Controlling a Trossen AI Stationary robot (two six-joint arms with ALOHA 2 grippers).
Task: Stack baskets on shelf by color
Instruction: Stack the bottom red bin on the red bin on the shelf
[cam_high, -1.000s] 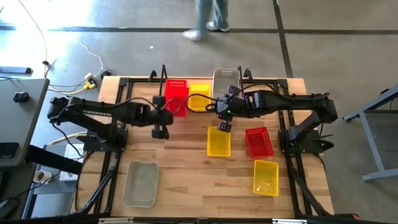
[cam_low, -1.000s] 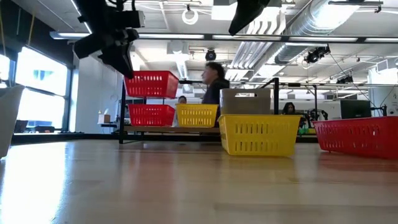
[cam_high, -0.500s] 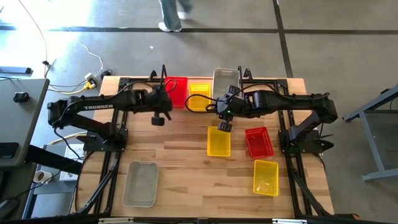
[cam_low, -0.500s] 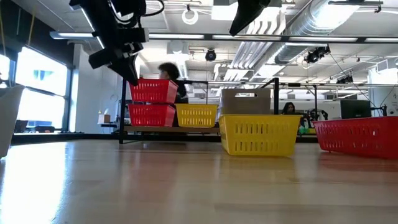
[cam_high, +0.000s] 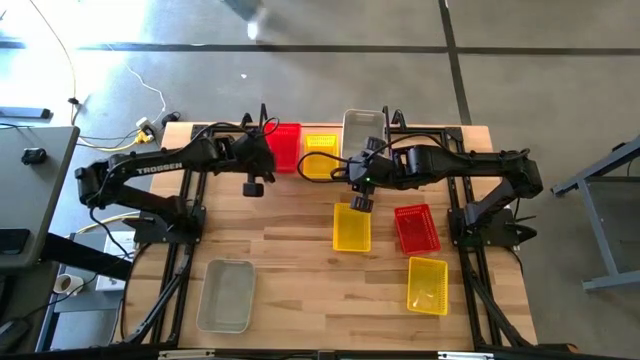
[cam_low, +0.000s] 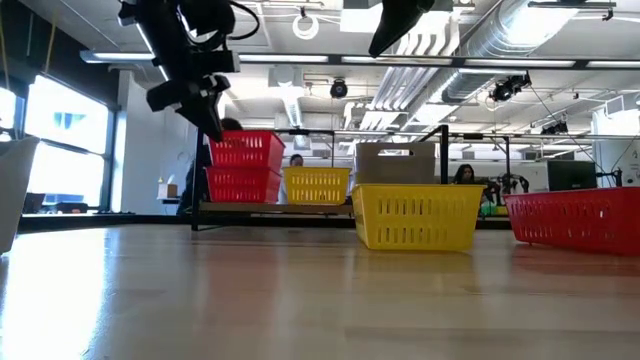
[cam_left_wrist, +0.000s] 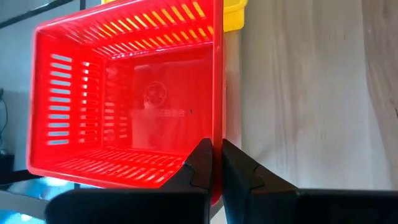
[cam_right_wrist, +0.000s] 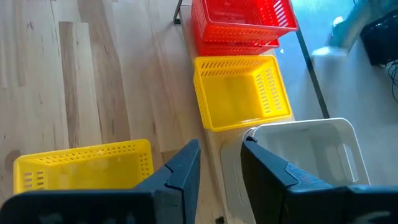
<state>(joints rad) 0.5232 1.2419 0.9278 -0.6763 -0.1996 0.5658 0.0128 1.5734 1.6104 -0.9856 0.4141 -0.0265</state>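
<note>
My left gripper (cam_high: 258, 168) is shut on a red basket (cam_high: 284, 147), which hangs over another red basket (cam_low: 243, 184) at the left end of the black shelf (cam_low: 270, 208). Whether the two touch I cannot tell. A yellow basket (cam_low: 317, 185) and a grey-white one (cam_high: 362, 130) stand beside them on the shelf. My right gripper (cam_high: 358, 196) hovers open above the table, near a yellow basket (cam_high: 351, 227) on the wood. My left gripper pinches one side wall of the red basket at its rim (cam_left_wrist: 216, 134), close to a corner, one finger (cam_left_wrist: 200, 163) inside the basket and the other outside. The fingers slant down from the table's left. The basket hangs almost level, its open side up.
A red basket (cam_high: 416, 228) and another yellow one (cam_high: 427, 284) lie on the table's right half. A grey-white basket (cam_high: 226, 295) sits near the left front. Black arm frames run along both sides. People show in the room beyond.
My left gripper has swung toward the table's far edge with the red basket, staying shut, and has brought it level over the red basket on the shelf. A person has walked past behind the table.
</note>
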